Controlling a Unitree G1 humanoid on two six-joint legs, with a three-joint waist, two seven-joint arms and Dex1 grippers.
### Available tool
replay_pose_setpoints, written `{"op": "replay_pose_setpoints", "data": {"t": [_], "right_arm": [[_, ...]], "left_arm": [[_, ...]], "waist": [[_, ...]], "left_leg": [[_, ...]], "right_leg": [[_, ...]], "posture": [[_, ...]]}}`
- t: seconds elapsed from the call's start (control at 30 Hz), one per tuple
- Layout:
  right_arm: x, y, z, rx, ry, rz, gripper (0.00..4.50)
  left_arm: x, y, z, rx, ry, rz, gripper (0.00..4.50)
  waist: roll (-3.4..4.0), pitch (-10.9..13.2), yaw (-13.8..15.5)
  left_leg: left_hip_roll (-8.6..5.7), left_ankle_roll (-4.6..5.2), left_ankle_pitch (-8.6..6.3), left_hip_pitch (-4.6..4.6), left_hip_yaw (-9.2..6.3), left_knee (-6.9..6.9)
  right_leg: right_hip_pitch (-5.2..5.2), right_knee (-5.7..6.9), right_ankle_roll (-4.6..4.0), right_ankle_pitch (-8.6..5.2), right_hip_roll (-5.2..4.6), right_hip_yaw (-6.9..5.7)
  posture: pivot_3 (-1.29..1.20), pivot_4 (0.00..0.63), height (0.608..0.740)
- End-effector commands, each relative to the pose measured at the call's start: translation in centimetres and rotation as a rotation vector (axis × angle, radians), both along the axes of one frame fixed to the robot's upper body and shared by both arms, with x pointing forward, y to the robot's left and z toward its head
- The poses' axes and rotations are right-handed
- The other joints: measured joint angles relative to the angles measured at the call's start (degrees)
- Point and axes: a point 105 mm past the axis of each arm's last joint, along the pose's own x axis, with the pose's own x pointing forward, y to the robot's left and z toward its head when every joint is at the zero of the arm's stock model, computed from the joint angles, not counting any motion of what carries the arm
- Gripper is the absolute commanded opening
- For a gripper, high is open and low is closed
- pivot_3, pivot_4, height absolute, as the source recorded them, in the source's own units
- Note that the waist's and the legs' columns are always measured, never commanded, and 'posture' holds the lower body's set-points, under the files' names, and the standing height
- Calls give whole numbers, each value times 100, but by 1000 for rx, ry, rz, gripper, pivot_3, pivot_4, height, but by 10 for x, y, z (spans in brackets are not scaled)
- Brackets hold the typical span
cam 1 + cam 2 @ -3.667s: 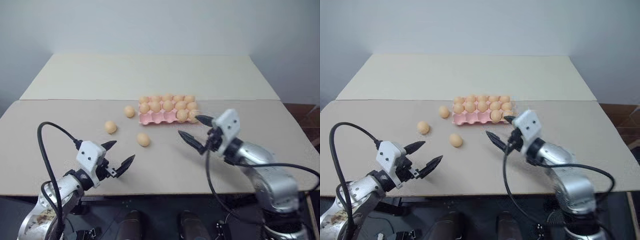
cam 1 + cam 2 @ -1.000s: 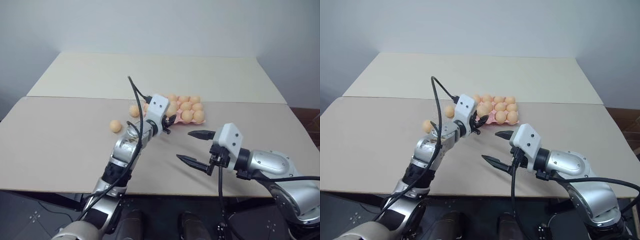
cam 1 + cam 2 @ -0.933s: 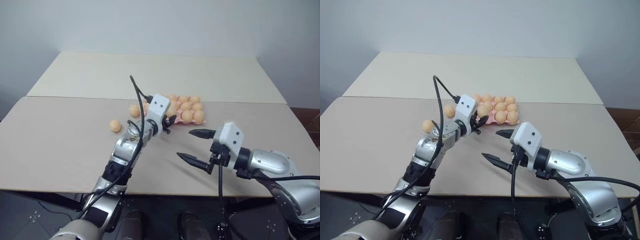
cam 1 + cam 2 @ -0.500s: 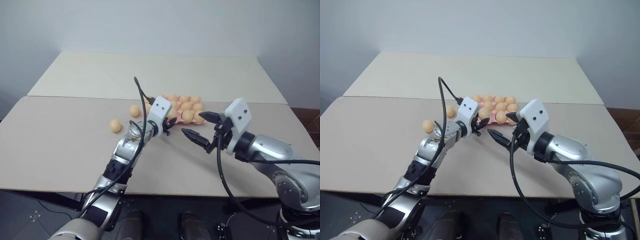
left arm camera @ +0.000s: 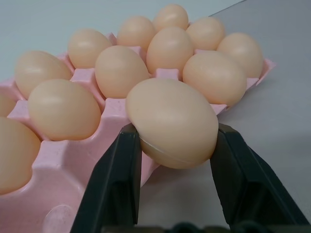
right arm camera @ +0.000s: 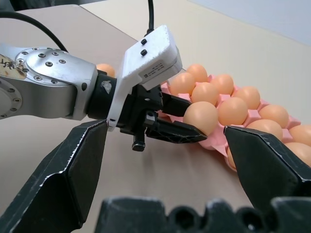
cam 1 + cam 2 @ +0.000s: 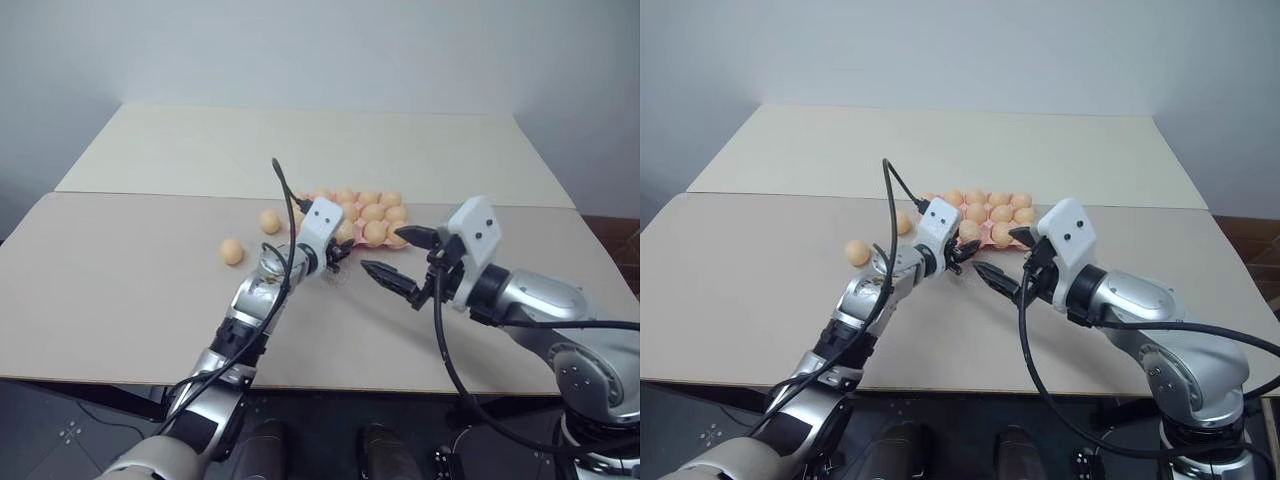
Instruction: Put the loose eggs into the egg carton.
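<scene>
At the carton's (image 7: 365,222) near edge, the left pincer (image 5: 172,145) has lowered its clamped egg (image 5: 171,122) toward an empty cup; the right pincer (image 7: 398,258) has closed in, jaws apart.

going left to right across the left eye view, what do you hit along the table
loose egg → second loose egg → left tool holding an egg → right tool, jaws wide apart. The egg carton lies behind both tools, so it is left out.
</scene>
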Motion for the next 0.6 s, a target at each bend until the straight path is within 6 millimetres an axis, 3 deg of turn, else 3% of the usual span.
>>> {"op": "replay_pose_setpoints", "data": {"t": [0.03,0.17,0.4,0.5,0.6], "right_arm": [[-6,1,9,-4,-47,8,4500],[-7,2,8,-5,-46,11,4500],[-8,3,7,-14,-47,18,4500],[-10,4,6,-14,-55,29,4500],[-12,5,5,-19,-75,37,4500]], "left_arm": [[3,-5,15,-5,-63,-18,3299],[3,-5,16,-1,-71,-19,4477],[-6,-1,35,-29,-162,-18,4477],[-24,4,59,-86,-265,-35,4477],[-38,20,67,-125,-283,-2,4477]], "waist": [[0,0,-1],[0,0,0],[0,0,-2],[0,0,-16],[0,0,-24]], "left_leg": [[0,0,0,0,0,0],[0,0,0,-1,0,0],[1,0,0,-2,0,0],[1,0,0,-2,0,0],[3,0,0,-1,-1,0]], "right_leg": [[0,-1,0,0,0,0],[-1,0,0,0,0,0],[-2,-1,0,0,0,0],[-2,2,0,0,0,1],[-3,4,0,0,0,2]], "posture": [[0,150,740],[0,150,740],[0,150,740],[0,150,740],[0,150,740]]}}
